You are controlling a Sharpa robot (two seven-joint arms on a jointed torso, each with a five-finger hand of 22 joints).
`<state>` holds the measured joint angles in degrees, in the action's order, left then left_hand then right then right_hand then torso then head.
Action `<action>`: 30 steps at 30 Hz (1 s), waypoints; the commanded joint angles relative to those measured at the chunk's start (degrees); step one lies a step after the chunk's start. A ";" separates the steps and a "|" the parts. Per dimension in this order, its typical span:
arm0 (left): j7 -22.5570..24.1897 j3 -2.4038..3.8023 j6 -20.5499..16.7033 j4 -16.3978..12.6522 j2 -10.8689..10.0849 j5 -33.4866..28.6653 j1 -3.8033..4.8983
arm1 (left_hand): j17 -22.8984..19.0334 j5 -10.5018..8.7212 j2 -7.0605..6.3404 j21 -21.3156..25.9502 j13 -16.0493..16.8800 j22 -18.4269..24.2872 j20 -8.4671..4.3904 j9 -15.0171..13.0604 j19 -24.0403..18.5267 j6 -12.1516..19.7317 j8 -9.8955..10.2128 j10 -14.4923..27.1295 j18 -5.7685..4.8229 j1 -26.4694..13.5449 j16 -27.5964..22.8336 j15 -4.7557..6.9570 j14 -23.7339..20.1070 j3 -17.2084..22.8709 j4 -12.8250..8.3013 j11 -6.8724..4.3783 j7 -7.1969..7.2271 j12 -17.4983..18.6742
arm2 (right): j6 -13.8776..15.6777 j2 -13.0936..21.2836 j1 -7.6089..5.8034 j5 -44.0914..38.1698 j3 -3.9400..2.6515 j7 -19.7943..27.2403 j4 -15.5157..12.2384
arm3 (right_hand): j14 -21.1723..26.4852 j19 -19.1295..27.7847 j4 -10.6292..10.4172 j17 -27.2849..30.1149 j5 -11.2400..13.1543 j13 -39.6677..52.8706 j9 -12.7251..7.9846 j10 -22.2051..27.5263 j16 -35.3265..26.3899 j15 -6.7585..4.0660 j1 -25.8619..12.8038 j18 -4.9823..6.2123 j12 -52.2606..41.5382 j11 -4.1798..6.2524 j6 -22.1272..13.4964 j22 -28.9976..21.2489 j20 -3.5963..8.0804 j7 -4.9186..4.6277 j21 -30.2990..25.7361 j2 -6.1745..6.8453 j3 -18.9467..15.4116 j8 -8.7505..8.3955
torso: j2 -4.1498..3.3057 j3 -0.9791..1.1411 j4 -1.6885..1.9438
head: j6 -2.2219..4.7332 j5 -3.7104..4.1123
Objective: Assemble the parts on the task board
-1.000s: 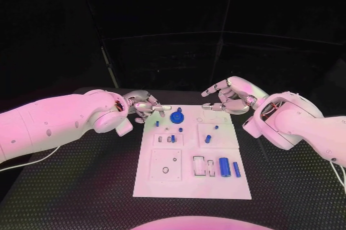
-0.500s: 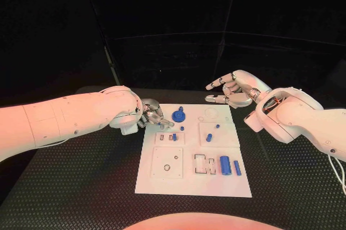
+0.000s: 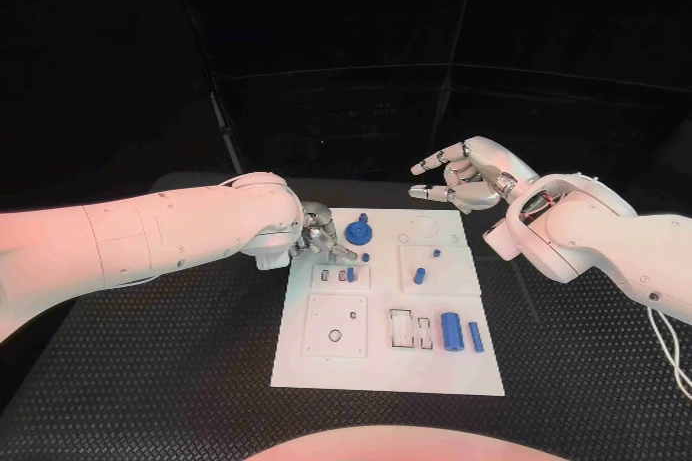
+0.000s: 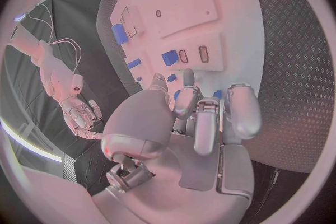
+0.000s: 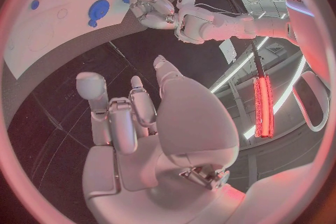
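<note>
While the left hand (image 3: 320, 235) hovers with curled, seemingly empty fingers over the board's (image 3: 339, 366) upper left corner, the right hand (image 3: 464, 179) hangs open beyond its far edge. Small blue parts (image 3: 450, 330) lying on the board look light, rigid and slippery, best pinched across their sides.

Black table (image 3: 159, 371) with a diamond-tread mat surface, wide, dark all round. White task board (image 3: 387, 366) lies flat on it at the middle, long side running 12 to 6 o'clock, edges roughly square to the table. Bare mat shows at 9 o'clock and 3 o'clock of the board, and at 6 o'clock below its near edge. A thin white cable (image 3: 675, 356) trails over the mat at 3 o'clock.
</note>
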<state>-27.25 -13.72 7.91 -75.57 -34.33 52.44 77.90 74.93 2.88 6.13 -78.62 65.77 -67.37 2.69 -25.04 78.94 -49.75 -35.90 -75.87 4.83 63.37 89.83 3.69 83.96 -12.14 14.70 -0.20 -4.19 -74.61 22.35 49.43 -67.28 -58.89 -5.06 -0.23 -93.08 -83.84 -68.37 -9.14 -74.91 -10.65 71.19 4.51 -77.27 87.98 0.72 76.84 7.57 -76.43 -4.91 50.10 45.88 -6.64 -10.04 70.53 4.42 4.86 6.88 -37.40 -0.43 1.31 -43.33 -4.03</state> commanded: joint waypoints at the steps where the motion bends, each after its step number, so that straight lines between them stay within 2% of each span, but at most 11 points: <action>1: -0.83 0.00 1.32 0.46 0.62 0.39 -0.07 | 15.07 -0.08 0.43 -0.25 -0.01 -0.14 0.05 -0.08 0.42 0.43 0.36 -0.18 -0.51 0.05 0.17 -0.21 6.04 -0.20 0.10 0.36 -0.18 -0.17 | 0.89 -0.21 -0.12 0.34 -0.04 0.08 0.06 | -4.63 0.31 -0.15 -8.72 -0.22 -0.08 0.01 0.33 -0.36 -0.09 0.43 0.27 0.35 -0.05 0.14 -0.04 -0.11 0.09 -0.30 -0.08 -0.34 0.38 | -0.13 0.01 -0.13 | -0.13 -0.08; 4: -0.89 -0.01 1.48 0.84 1.18 0.37 -0.19 | 15.07 -0.08 0.43 -0.27 -0.09 -0.16 0.07 -0.09 0.42 0.47 0.39 -0.12 -0.52 0.08 0.17 -0.23 6.04 -0.24 0.11 0.38 -0.20 -0.12 | 0.88 -0.31 -0.12 0.34 -0.04 0.07 0.13 | -4.62 0.33 -0.20 -8.65 -0.34 -0.08 0.02 0.34 -0.39 -0.10 0.46 0.28 0.36 -0.04 0.18 -0.08 -0.10 0.10 -0.34 -0.12 -0.39 0.44 | -0.12 -0.03 -0.11 | -0.20 0.04; 9: -0.95 -0.01 1.74 1.04 1.86 0.36 -0.29 | 15.07 -0.08 0.44 -0.29 -0.15 -0.20 0.10 -0.10 0.42 0.53 0.43 -0.06 -0.52 0.10 0.17 -0.26 6.04 -0.30 0.14 0.41 -0.24 -0.08 | 0.91 -0.55 -0.12 0.34 -0.04 0.05 0.30 | -4.62 0.33 -0.20 -8.65 -0.34 -0.08 0.02 0.34 -0.39 -0.10 0.46 0.28 0.36 -0.04 0.18 -0.08 -0.10 0.10 -0.34 -0.12 -0.39 0.44 | -0.10 0.03 -0.11 | -0.34 0.22; 12: -1.00 0.00 2.05 1.14 2.27 0.36 -0.33 | 15.07 -0.08 0.44 -0.29 -0.15 -0.20 0.10 -0.10 0.42 0.53 0.43 -0.06 -0.52 0.10 0.17 -0.26 6.04 -0.30 0.14 0.41 -0.24 -0.08 | 0.90 -0.76 -0.11 0.34 -0.04 0.09 0.45 | -4.60 0.43 -0.26 -8.58 -0.42 -0.12 0.02 0.37 -0.43 -0.11 0.45 0.31 0.39 -0.03 0.19 -0.27 -0.09 0.11 -0.44 -0.16 -0.44 0.48 | -0.12 -0.05 -0.15 | -0.45 0.43; 15: -1.03 0.00 2.35 1.36 2.61 0.35 -0.37 | 15.07 -0.08 0.47 -0.24 -0.62 -0.08 0.12 -0.11 0.34 0.58 0.47 0.24 -0.49 0.10 0.17 -0.28 6.04 -0.36 0.18 0.44 -0.27 0.23 | 0.84 -0.92 -0.11 0.34 -0.04 0.10 0.55 | -4.59 0.44 -0.28 -8.55 -0.45 -0.13 0.02 0.38 -0.44 -0.11 0.43 0.31 0.40 -0.03 0.19 -0.28 -0.09 0.11 -0.45 -0.18 -0.46 0.49 | -0.16 0.01 -0.15 | -0.57 0.51; 30: -1.22 0.01 4.61 2.06 3.48 0.31 -0.82 | 15.07 -0.08 0.50 -0.21 -1.11 0.02 0.18 -0.15 0.25 0.65 0.52 0.58 -0.47 0.26 0.17 -0.34 6.04 -0.43 0.15 0.50 -0.32 0.57 | 0.59 -1.40 -0.10 0.36 -0.03 0.09 0.81 | -4.49 0.71 -0.39 -8.13 -0.53 -0.41 0.02 0.58 -0.61 -0.12 0.38 0.41 0.62 -0.02 0.21 -0.83 -0.08 0.12 -0.71 -0.23 -0.55 0.55 | -0.19 0.05 -0.21 | -0.90 0.67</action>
<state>-28.05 -13.73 10.85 -73.53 -30.96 52.55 77.03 74.92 2.88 6.13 -78.62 64.63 -67.42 2.69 -25.14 78.93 -49.55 -35.57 -75.44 4.84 63.37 89.83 3.68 83.95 -12.30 14.86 0.21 -4.40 -74.31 22.59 48.09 -67.27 -58.70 -5.04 -0.34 -92.24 -83.84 -67.97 -9.49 -74.90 -10.87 70.83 4.50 -77.07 87.69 0.72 76.83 7.57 -76.01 -5.12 50.09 45.09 -6.65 -10.04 70.02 4.42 4.52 7.11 -37.60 -0.41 1.13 -44.25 -3.50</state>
